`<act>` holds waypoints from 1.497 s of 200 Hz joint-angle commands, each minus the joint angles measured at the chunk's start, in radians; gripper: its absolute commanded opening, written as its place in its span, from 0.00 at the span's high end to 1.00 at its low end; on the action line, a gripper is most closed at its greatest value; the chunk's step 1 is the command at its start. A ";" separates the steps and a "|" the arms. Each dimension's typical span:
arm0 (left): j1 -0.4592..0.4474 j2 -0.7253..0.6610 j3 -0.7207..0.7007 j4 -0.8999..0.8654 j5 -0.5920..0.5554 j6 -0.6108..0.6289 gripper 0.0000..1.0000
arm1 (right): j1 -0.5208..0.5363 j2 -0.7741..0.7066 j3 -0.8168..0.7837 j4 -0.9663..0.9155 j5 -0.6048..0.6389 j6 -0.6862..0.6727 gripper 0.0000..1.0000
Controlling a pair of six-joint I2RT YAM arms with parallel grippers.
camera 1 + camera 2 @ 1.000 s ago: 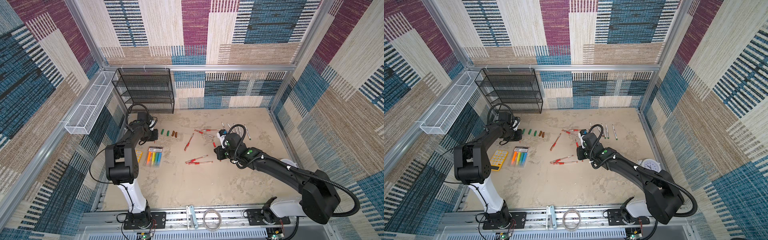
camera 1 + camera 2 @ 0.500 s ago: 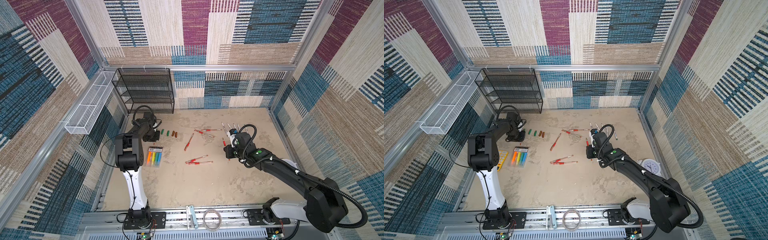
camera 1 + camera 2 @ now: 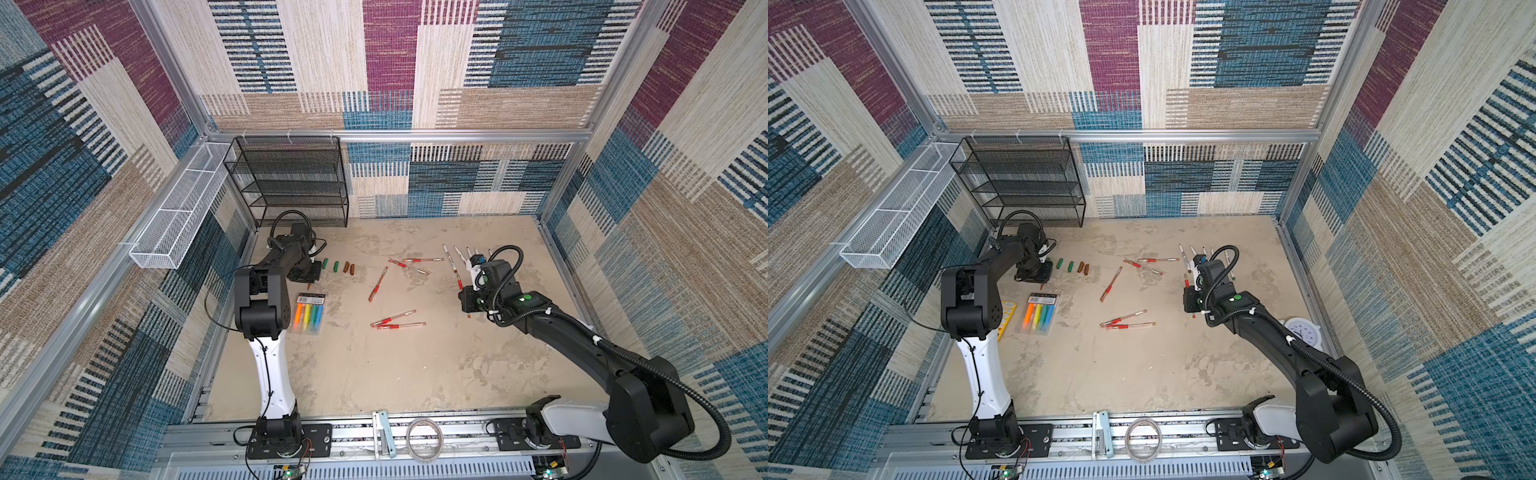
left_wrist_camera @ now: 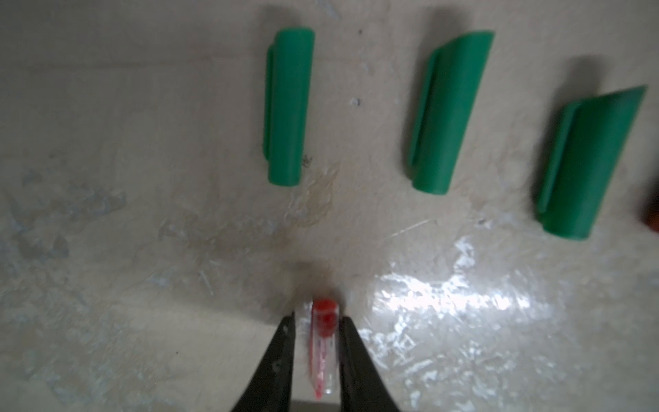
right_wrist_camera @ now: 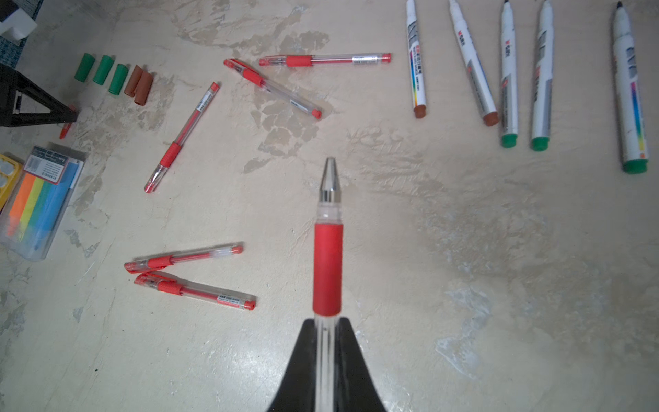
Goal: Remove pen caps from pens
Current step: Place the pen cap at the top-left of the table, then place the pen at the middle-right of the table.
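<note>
left gripper [image 4: 317,318]: narrow around red cap [image 4: 323,314], grip unclear, positioned by green caps [image 4: 287,107] for grouping | right gripper [image 5: 327,323]: clamped on uncapped gel pen [image 5: 328,267]

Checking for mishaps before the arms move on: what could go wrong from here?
1. The slim red cap between the jaws of the left gripper could roll toward the nearest green cap once freed.
2. The right gripper holds an uncapped pen; its bare tip might mark the table when set down.

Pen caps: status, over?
Right gripper shut on uncapped pen. Left gripper around red cap, grip unclear. Five capped pens to go. Nothing in the way.
</note>
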 commanded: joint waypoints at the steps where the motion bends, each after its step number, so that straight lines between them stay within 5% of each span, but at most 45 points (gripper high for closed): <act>1: -0.003 -0.045 -0.012 -0.013 0.015 -0.001 0.69 | -0.025 0.012 0.014 -0.009 -0.013 -0.035 1.00; 69: -0.019 -0.291 -0.135 0.021 0.125 -0.052 0.57 | -0.145 0.090 0.042 -0.029 0.011 -0.129 1.00; 174: -0.033 -0.889 -0.651 0.341 0.357 -0.100 0.26 | -0.300 0.296 0.062 -0.007 0.069 -0.204 0.98; 259: -0.012 -0.934 -0.693 0.369 0.429 -0.125 0.17 | -0.328 0.410 0.069 -0.016 0.138 -0.200 0.97; 299: -0.008 -0.936 -0.682 0.358 0.432 -0.132 0.17 | -0.328 0.417 0.068 -0.024 0.153 -0.202 0.84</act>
